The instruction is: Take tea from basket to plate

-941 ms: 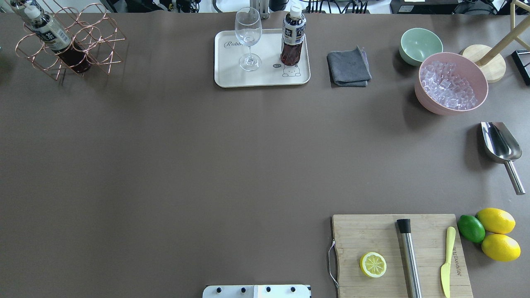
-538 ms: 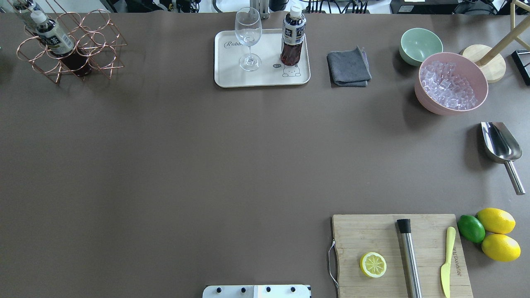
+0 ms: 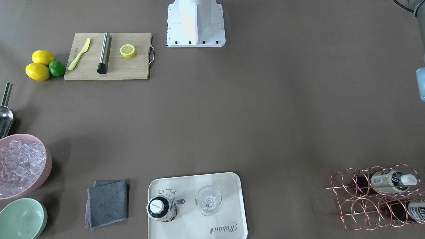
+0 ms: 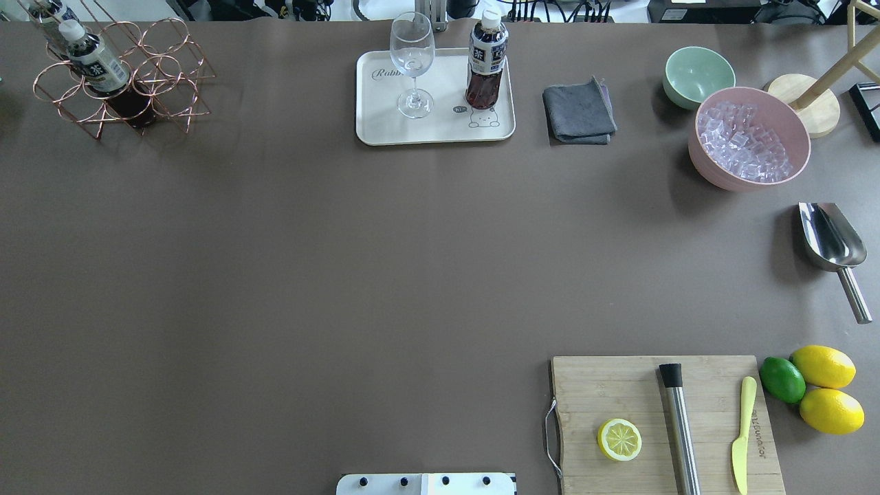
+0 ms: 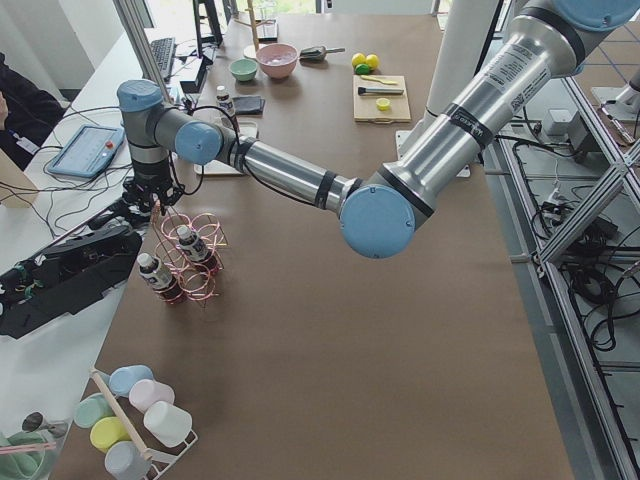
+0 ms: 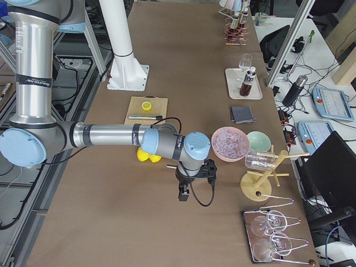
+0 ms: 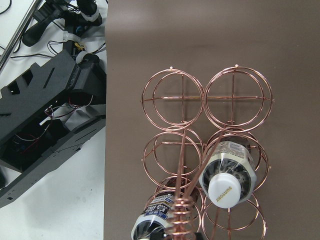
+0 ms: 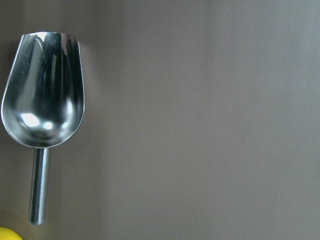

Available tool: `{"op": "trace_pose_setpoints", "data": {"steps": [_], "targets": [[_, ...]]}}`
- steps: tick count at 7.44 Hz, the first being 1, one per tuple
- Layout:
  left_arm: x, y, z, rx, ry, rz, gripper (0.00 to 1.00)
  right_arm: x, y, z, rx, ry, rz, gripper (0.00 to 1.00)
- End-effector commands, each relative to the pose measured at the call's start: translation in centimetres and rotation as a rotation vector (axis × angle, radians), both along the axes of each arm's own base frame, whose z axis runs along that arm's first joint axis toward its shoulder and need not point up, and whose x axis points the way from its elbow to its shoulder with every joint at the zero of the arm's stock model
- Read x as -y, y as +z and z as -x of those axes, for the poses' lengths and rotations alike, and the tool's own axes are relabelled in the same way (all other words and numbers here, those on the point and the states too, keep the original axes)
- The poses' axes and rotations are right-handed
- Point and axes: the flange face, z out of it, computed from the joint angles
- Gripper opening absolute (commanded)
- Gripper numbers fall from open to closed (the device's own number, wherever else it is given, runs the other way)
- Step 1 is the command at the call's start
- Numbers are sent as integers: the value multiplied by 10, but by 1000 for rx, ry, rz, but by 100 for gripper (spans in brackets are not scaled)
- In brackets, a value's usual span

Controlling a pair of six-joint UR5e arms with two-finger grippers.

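The left gripper (image 5: pixel 158 203) hangs directly over the rose-gold wire basket (image 7: pixel 182 97) (its jaws are closed on the handle; whether the right gripper's (image 6: pixel 186 192) are spread cannot be told). Just beneath it, the clear, white-capped tea bottle (image 7: pixel 227 175) stands near-upright in a ring cell, cap up. The cream rectangular plate (image 4: pixel 385 117) is well apart.

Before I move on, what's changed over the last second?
The basket with its two bottles has tipped back from a lean toward level, edging slightly toward the plate. The tea on the plate, the glass and the rest stayed put.

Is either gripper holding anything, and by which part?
Yes. The left gripper is at the handle of the basket, fingers closed on it; the right gripper hangs near the loose scoop.
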Motion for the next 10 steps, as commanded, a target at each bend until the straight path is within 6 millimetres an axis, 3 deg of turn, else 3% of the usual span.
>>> {"op": "trace_pose_setpoints", "data": {"steps": [1, 2, 4, 6, 9, 10], "targets": [[0, 0, 0, -5, -15, 13, 35, -1, 6, -8, -57, -7, -11, 100], [-2, 6, 0, -21, -50, 21, 98, 2, 4, -8, -74, -16, -60, 100], [-8, 24, 1, -42, -72, -18, 99, 2, 1, -8, -65, -10, -83, 100], [-7, 19, 0, -45, -78, -13, 99, 8, -4, -7, -35, 8, -82, 100], [-7, 12, 0, -57, -100, -1, 99, 17, -15, -8, -41, 227, 37, 100], [-11, 2, 9, -86, -147, 21, 99, 17, -12, -7, -38, 230, 41, 100]]}}
